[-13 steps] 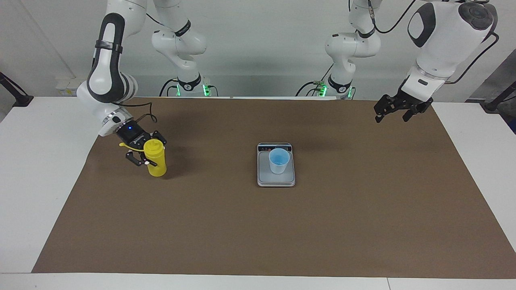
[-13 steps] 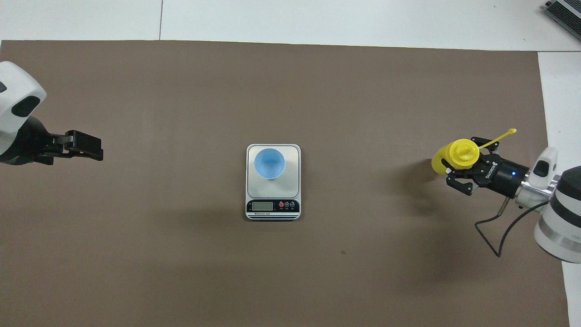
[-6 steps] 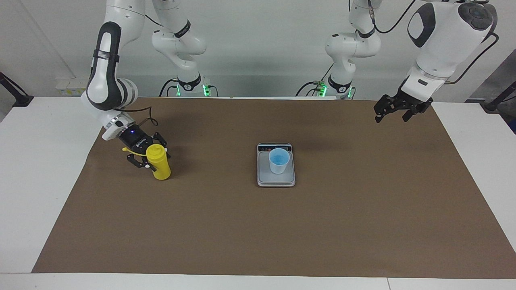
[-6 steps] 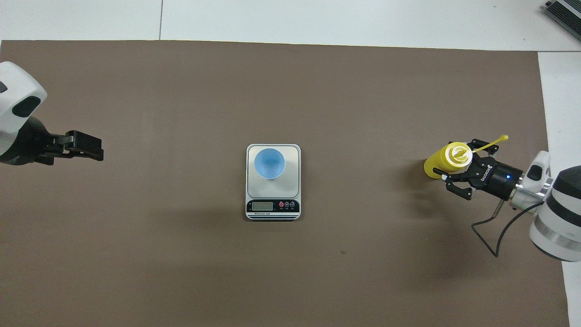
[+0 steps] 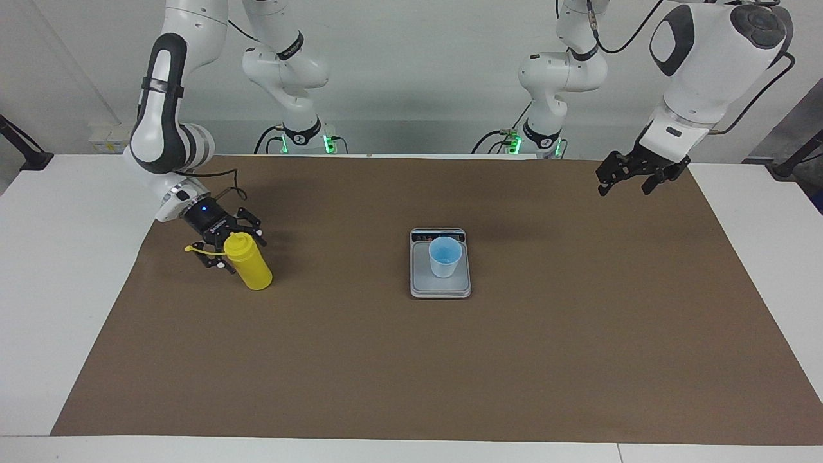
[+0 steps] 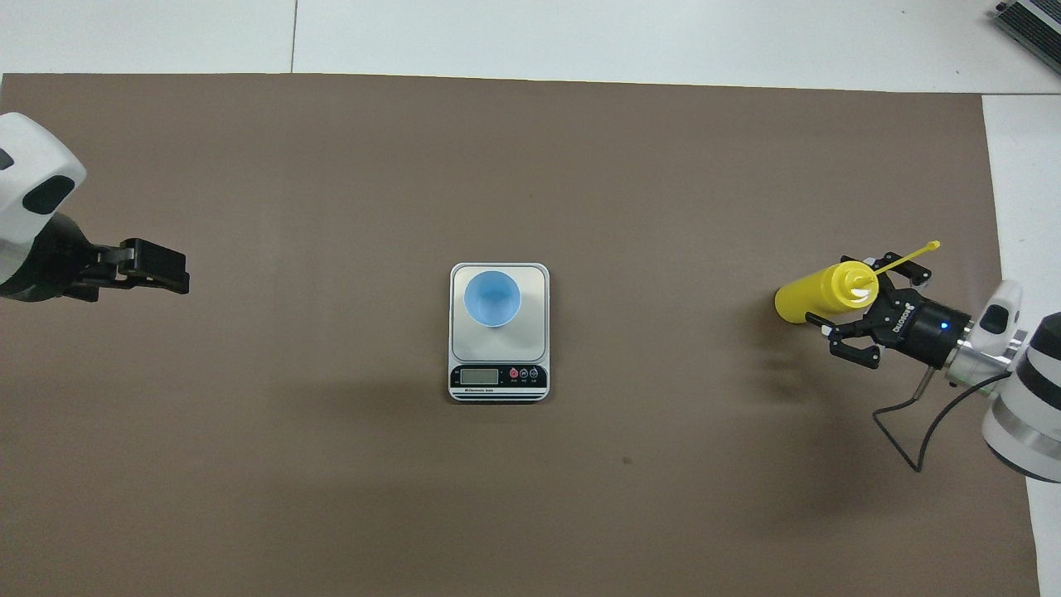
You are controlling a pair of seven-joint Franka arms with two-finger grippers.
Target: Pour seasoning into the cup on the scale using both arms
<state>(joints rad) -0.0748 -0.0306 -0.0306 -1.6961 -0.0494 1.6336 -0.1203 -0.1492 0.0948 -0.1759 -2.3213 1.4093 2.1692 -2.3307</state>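
The yellow seasoning bottle (image 5: pixel 249 265) (image 6: pixel 816 292) has its base on the brown mat toward the right arm's end and leans with its nozzle toward my right gripper (image 5: pixel 231 247) (image 6: pixel 847 305). That gripper is open, its fingers spread on either side of the bottle's top, and whether they touch it I cannot tell. The thin cap strap (image 6: pixel 908 254) sticks out past the gripper. The light blue cup (image 5: pixel 445 256) (image 6: pixel 492 298) stands upright on the silver scale (image 5: pixel 440 289) (image 6: pixel 537 336) at the mat's middle. My left gripper (image 5: pixel 627 175) (image 6: pixel 156 267) waits open in the air over the mat's other end.
A brown mat (image 5: pixel 411 373) (image 6: pixel 530 166) covers most of the white table (image 5: pixel 58 257). The scale's dark display strip (image 6: pixel 497 377) faces the robots. A black cable (image 6: pixel 912 431) loops from the right wrist over the mat.
My right gripper has opened and let go of the bottle, which now rests on the mat and leans toward it. The gripper has drawn back slightly. The left arm has not moved.
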